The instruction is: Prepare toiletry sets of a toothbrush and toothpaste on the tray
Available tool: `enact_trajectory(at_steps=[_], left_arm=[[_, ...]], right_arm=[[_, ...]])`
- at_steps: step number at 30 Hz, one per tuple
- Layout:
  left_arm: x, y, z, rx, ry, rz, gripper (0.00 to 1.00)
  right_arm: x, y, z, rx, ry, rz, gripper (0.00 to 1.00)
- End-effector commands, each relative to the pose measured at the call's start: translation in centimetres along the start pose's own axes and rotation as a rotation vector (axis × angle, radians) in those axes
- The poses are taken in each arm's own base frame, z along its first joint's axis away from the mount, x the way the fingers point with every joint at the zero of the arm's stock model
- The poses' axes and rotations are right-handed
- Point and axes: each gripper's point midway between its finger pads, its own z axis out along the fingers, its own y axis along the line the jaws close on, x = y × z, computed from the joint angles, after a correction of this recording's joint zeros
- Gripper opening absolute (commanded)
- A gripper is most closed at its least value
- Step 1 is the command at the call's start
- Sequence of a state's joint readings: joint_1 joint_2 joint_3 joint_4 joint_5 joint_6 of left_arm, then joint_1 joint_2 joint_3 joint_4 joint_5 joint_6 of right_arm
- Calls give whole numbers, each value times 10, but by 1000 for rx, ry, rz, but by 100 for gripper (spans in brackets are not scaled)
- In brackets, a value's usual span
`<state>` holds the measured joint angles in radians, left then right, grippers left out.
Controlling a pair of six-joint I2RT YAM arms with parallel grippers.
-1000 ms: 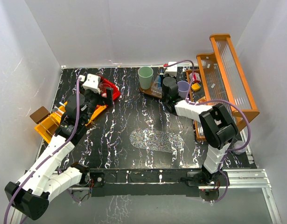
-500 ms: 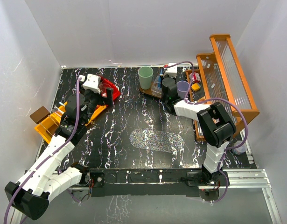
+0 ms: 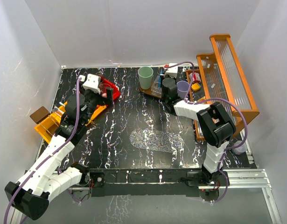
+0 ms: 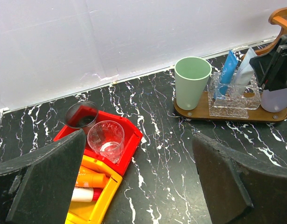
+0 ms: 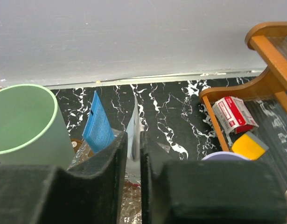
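Pale tube (image 5: pixel 134 126) upright in glass holder (image 4: pixel 234 100) beside blue tube (image 5: pixel 98 126), on wooden tray (image 4: pixel 227 117) at far right of bench (image 4: pixel 171 154), green cup (image 4: pixel 192 81) at tray's left end. Right fingers (image 5: pixel 121 149) nearly closed around pale tube's top edge; pinching or not, cannot tell. Left fingers (image 4: pixel 54 163) spread wide, holding nothing, near red bin (image 4: pixel 134 137) with clear cup (image 4: pixel 106 140).

Our left arm (image 3: pixel 54 149) runs from its base at the near left toward the far left, with the forearm slanting away from us. Our left gripper (image 4: pixel 137 140) points level, away from us, with its jaws spread wide, and the two dark fingers (image 4: pixel 45 182) stand well apart. Our right arm (image 3: pixel 218 128) rises from the near-right base, folds at a high elbow and stretches left and far. Our right gripper (image 5: pixel 133 144) points away from us, its jaws nearly together with only a narrow slit between them. We cannot tell whether they pinch.
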<state>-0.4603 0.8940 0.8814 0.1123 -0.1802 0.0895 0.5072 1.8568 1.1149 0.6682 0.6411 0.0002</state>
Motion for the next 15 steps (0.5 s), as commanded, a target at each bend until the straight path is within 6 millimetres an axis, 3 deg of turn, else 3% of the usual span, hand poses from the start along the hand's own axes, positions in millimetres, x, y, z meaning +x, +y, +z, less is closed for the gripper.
enact_trajectory(at_steps=[1, 4, 8, 9, 11, 15], left_arm=[[-8, 2, -1, -6, -36, 2, 96], [-8, 3, -1, -12, -36, 1, 96], [-5, 1, 0, -2, -33, -6, 96], [-3, 0, 1, -1, -28, -6, 96], [0, 0, 2, -1, -21, -9, 96], [11, 0, 9, -12, 10, -16, 96]], right_arm=[[-25, -6, 2, 27, -77, 64, 21], [-28, -9, -1, 33, -78, 68, 32], [-48, -14, -10, 31, -67, 80, 47], [-63, -19, -17, 34, -70, 96, 52], [-76, -25, -29, 24, -39, 122, 60], [-74, -25, -75, -120, 91, 159, 71]])
